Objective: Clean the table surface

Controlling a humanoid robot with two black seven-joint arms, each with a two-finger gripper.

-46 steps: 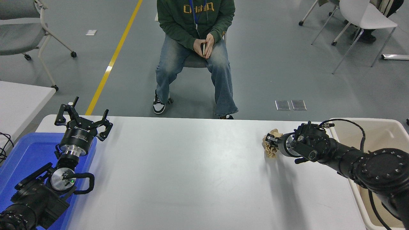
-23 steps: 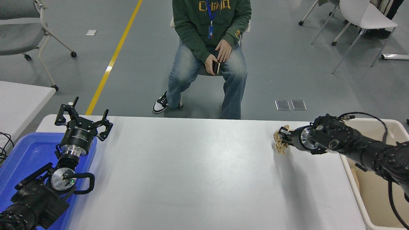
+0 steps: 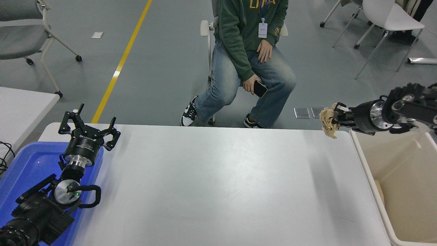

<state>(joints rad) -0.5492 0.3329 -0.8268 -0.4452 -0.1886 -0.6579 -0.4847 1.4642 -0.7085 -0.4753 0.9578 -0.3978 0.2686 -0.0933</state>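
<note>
The table surface (image 3: 211, 184) is a wide white-grey top filling the lower picture. My right gripper (image 3: 336, 117) comes in from the right edge and is shut on a crumpled beige paper wad (image 3: 328, 122). It holds the wad in the air above the table's far right corner, just left of the bin's rim. My left gripper (image 3: 88, 129) is open and empty, parked at the lower left over the tray's far end.
A cream bin (image 3: 403, 184) stands at the table's right end. A blue plastic tray (image 3: 24, 171) lies at the left under the left arm. A smaller white table (image 3: 20, 109) is at the far left. A seated person (image 3: 252, 58) holds a phone beyond the far edge.
My right gripper lifted the paper wad off the table and carried it up and to the right toward the bin. The person shifted to the right. The left arm stayed still.
</note>
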